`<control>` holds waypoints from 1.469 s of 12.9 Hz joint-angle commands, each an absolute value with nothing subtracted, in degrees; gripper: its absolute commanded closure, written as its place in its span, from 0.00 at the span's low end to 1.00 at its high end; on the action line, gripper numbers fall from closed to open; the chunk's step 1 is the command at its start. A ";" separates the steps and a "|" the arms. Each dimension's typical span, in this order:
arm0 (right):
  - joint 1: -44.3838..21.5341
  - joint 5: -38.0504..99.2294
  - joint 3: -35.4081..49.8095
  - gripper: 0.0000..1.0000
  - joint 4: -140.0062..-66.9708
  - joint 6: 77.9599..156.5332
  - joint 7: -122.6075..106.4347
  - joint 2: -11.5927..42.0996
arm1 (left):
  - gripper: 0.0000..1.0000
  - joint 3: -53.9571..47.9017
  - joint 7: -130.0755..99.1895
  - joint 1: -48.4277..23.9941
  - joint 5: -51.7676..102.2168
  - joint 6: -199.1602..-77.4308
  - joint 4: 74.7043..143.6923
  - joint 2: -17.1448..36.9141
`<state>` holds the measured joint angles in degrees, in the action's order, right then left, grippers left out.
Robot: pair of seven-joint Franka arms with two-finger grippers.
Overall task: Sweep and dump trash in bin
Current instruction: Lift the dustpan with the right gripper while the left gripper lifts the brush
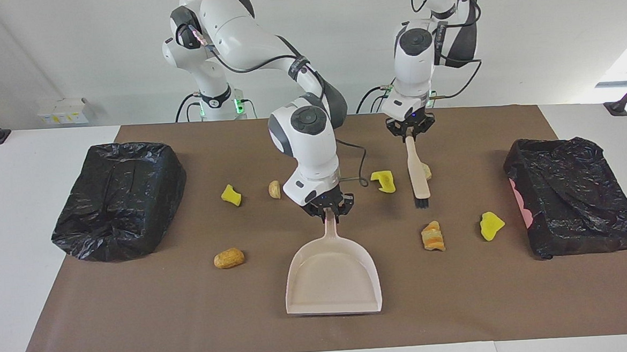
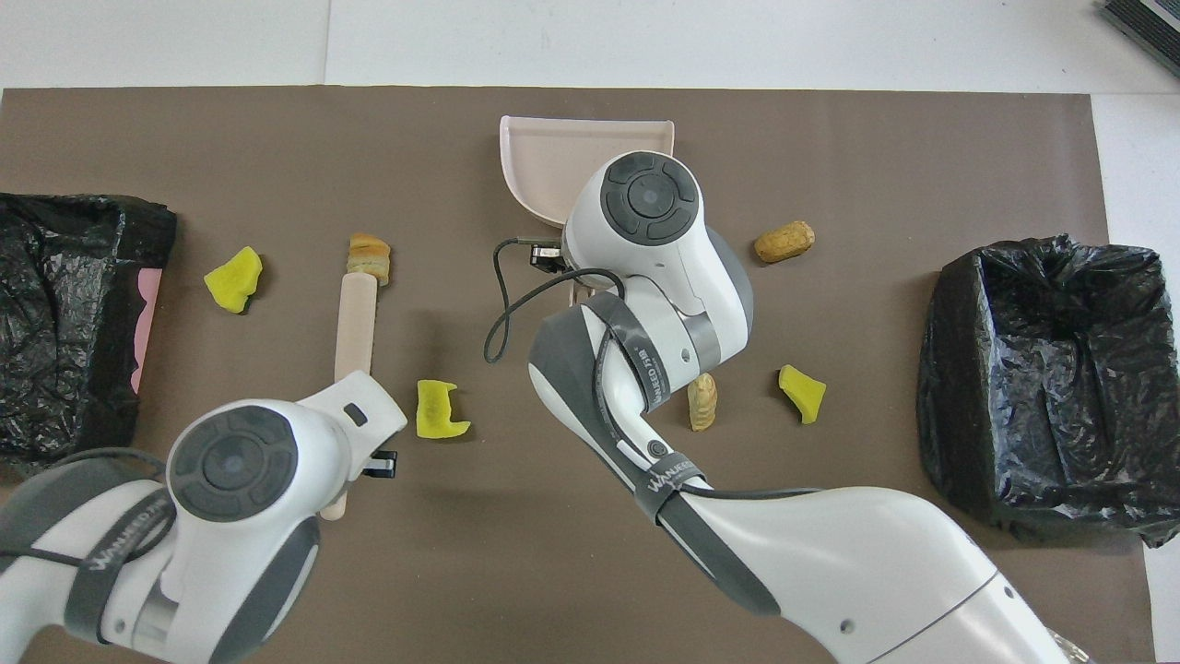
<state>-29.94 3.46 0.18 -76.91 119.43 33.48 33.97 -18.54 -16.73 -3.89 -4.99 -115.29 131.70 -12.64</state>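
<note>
Two black-bagged bins [image 1: 119, 199] [image 1: 575, 202] sit at the left and right edges of the facing frame on the brown worktop [image 1: 139, 324]. Bottom centre, the beige dustpan [image 1: 332, 277] has its handle clamped in the right hand [image 1: 327, 208]. Upper right of centre, the left hand [image 1: 410, 130] is clamped on a brush [image 1: 417, 173], which points forward, roughly level, bristles maybe just off the mat. Trash [image 1: 433, 236] lumps lie scattered across mid-frame around the dustpan.
</note>
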 commanded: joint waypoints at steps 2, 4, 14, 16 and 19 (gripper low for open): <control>-28.48 3.60 0.79 1.00 -79.45 115.94 25.43 29.89 | 1.00 -8.11 -6.27 -4.13 -9.40 -114.53 120.79 -3.01; -28.56 3.69 0.70 1.00 -80.32 114.26 15.87 28.83 | 1.00 -4.76 -5.71 -4.04 -13.86 -114.35 115.78 2.17; -27.25 3.87 0.79 1.00 -90.17 106.27 -26.15 19.78 | 1.00 2.80 -1.68 -2.37 -20.04 -117.25 112.59 9.49; -26.72 3.78 0.70 1.00 -90.18 101.97 -33.54 18.03 | 1.00 3.60 -0.27 -2.20 -20.21 -117.60 114.86 9.23; -22.69 3.87 0.70 1.00 -94.11 98.26 -43.64 12.50 | 1.00 3.34 -0.09 -2.37 -20.13 -118.21 116.45 8.88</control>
